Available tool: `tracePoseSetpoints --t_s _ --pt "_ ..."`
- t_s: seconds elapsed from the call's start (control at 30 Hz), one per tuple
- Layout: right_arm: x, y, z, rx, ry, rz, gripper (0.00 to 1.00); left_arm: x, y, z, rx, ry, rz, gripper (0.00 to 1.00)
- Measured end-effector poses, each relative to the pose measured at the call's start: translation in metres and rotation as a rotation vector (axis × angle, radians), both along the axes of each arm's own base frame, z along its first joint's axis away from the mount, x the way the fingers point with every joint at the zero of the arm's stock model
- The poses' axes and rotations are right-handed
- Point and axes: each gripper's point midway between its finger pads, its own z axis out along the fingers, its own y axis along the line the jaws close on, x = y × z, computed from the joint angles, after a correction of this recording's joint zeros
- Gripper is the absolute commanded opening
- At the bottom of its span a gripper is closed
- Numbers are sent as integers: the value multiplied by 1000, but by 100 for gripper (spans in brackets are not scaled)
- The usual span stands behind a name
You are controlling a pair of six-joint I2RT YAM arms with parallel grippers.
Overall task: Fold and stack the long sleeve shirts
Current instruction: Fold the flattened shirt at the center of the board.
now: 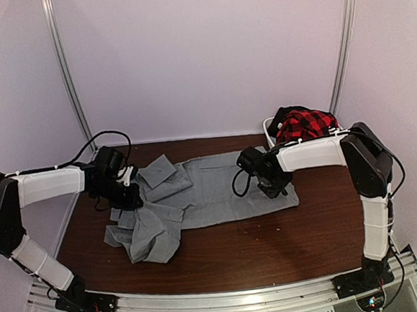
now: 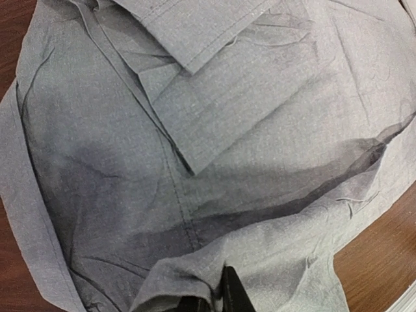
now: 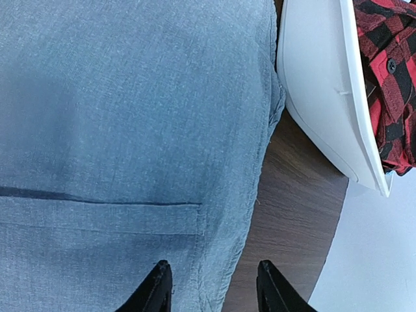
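- Nearest, the table (image 1: 273, 245) shows in front of the grey shirt (image 1: 211, 188) as dark, glossy wood grain.
- Thin and matte, the grey shirt lies across the table's middle. Its body is flat and roughly rectangular, and its near-left end is bunched into soft creased folds.
- At the shirt's left edge sits the left gripper (image 1: 128, 195). Its wrist view shows its black fingers (image 2: 231, 292) meeting a raised fold of cloth, but I cannot tell whether the jaws pinch it.
- Over the shirt's right end hovers the right gripper (image 1: 272, 183), its tapered black jaws spread with nothing between them. A straight stitched pocket hem (image 3: 104, 218) lies below.
- On the shirt's far-left part, a square-ended sleeve (image 1: 158, 171) lies at an angle.
- Just beyond the shirt's far-right corner, a smooth white bin (image 1: 270, 126) holds a rumpled red-and-black plaid shirt (image 1: 303, 124).
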Motion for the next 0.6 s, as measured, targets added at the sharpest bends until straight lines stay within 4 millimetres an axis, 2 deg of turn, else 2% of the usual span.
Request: tracePoseSetpoints --t_s 0.1,0.23,0.4,0.6 --pt "2 0 0 9 -5 -5 48 3 4 -2 13 -5 12 22" --pt "2 4 5 57 -15 1 49 7 8 -9 37 -3 22 26" --pt "-4 7 31 148 -66 2 51 8 12 -21 69 16 28 33" --pt "-13 7 56 255 -112 -2 60 8 15 -22 90 15 24 46"
